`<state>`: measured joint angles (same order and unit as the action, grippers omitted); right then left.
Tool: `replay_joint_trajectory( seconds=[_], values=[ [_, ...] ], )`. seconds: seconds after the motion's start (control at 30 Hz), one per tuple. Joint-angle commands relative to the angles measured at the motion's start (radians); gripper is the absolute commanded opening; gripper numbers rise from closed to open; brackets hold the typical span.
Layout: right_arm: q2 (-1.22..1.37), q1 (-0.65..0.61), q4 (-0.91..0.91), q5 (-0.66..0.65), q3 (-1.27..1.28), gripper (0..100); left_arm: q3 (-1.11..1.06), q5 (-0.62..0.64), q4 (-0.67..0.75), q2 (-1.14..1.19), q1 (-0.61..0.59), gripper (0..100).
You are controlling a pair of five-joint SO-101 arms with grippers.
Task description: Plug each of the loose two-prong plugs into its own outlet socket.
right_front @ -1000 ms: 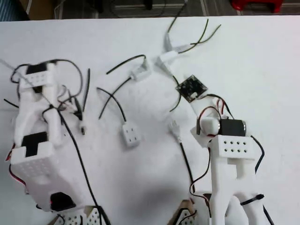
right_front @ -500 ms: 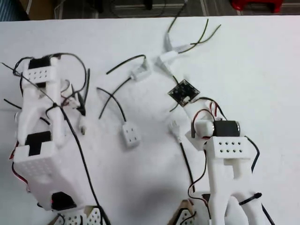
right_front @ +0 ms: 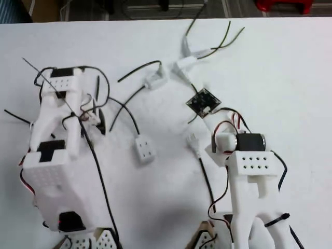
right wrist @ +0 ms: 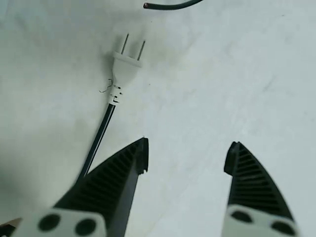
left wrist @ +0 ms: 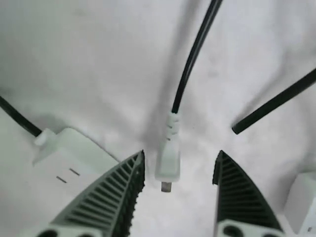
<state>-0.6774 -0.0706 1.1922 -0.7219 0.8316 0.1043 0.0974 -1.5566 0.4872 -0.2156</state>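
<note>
Left tool (left wrist: 180,158): jaws wide apart, gripping nothing. White plug (left wrist: 168,160) on black cord lies on tabletop (left wrist: 74,59) between its fingers, touching neither. Socket block (left wrist: 69,158) just beside one finger. Right tool (right wrist: 188,145): jaws wide apart, empty, over tabletop. Second plug (right wrist: 127,66) lies near, prongs pointing away, unplugged.

Bright diffuse light, white table (right_front: 290,78) nr washed out, w/ soft shadow beside cable (left wrist: 190,64)

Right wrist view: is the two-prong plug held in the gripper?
No, the two-prong plug lies on the table beyond the open right gripper, untouched.
</note>
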Motion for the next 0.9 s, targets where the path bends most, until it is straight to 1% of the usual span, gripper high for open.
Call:
replay_joint_trajectory(
  seconds=[0.0, 0.1, 0.17, 0.23, 0.27, 0.33, 0.4, 0.53, 0.7, 0.87],
  values=[
    [-0.018, -0.001, -0.016, 0.003, -0.006, 25.2, 0.002, -0.008, 0.012, 0.021, -0.005, 23],
    [-0.016, -0.001, -0.016, 0.003, -0.006, 25.2, 0.008, -0.008, 0.018, 0.065, -0.007, 20],
    [-0.016, -0.001, -0.016, 0.003, -0.006, 25.2, 0.008, -0.008, 0.051, 0.102, -0.007, 13],
    [-0.018, -0.001, -0.016, 0.003, -0.006, 25.2, 0.009, -0.009, 0.057, 0.130, -0.007, 4],
    [-0.019, -0.001, -0.016, 0.003, -0.006, 25.2, 0.017, -0.009, 0.052, 0.137, -0.005, 1],
    [-0.024, -0.001, -0.016, 0.003, -0.006, 25.2, 0.034, -0.009, 0.025, 0.143, -0.005, 4],
    [-0.025, 0.001, -0.016, 0.003, -0.006, 25.2, 0.054, -0.009, 0.000, 0.139, -0.005, 2],
    [-0.025, 0.001, -0.015, 0.003, -0.006, 25.2, 0.144, -0.009, -0.083, 0.139, -0.001, 2],
    [-0.025, 0.030, -0.016, 0.003, -0.006, 25.2, 0.324, -0.008, -0.206, 0.139, -0.001, 2],
    [-0.025, 0.051, -0.016, 0.000, -0.008, 25.2, 0.505, -0.002, -0.229, 0.122, 0.018, 2]
  ],
)
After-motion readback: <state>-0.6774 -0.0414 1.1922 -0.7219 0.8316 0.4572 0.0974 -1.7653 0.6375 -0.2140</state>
